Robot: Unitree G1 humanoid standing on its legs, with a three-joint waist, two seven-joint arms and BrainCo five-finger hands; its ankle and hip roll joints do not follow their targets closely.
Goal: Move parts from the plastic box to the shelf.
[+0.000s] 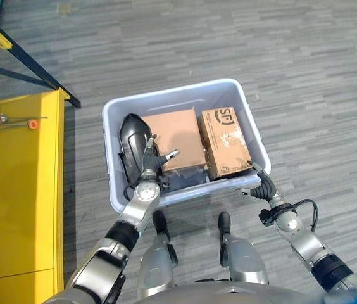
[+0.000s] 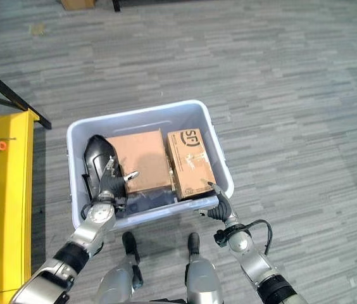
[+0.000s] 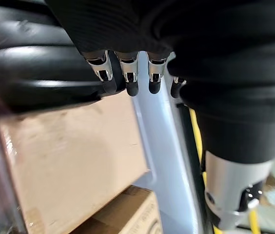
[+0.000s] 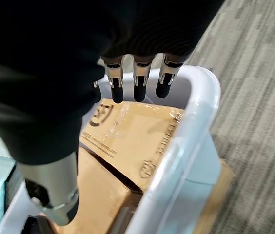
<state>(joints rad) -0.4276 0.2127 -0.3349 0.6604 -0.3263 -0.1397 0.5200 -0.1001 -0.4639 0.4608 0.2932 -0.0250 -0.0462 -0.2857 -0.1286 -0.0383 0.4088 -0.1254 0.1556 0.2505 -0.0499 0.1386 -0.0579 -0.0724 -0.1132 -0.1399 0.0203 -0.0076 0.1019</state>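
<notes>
Pale plastic box [image 1: 116, 114], cartons [image 1: 172, 138] inside

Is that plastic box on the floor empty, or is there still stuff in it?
Not empty. The plastic box holds two cardboard boxes and a black part along its left side.

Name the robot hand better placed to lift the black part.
Left. The left robot hand already hangs over the black part in the box; the right robot hand is at the opposite near corner.
</notes>
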